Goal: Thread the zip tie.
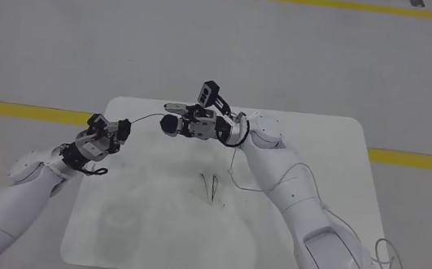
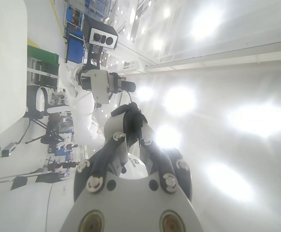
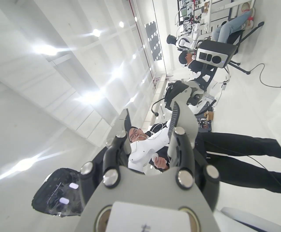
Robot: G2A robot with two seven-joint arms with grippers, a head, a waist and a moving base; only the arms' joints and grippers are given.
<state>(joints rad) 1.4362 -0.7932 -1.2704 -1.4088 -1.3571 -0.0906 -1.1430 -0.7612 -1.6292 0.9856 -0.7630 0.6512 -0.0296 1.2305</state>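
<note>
A thin black zip tie (image 1: 144, 116) hangs in the air above the white table's (image 1: 285, 234) far left part, stretched between my two grippers. My left gripper (image 1: 121, 128) is shut on one end of it; in the left wrist view the fingers (image 2: 131, 114) pinch the strap (image 2: 130, 97), which runs on toward the right gripper (image 2: 125, 85). My right gripper (image 1: 168, 122) is open. In the right wrist view its fingertips (image 3: 175, 109) stand apart, and the zip tie's free curved end (image 3: 154, 106) lies at the gap, coming from the left gripper (image 3: 171, 96) beyond.
Several spare black zip ties (image 1: 211, 188) lie near the table's middle. Bare tabletop surrounds them. The left edge of the table (image 1: 87, 175) runs just below the left arm. Yellow floor lines (image 1: 418, 159) pass behind the table.
</note>
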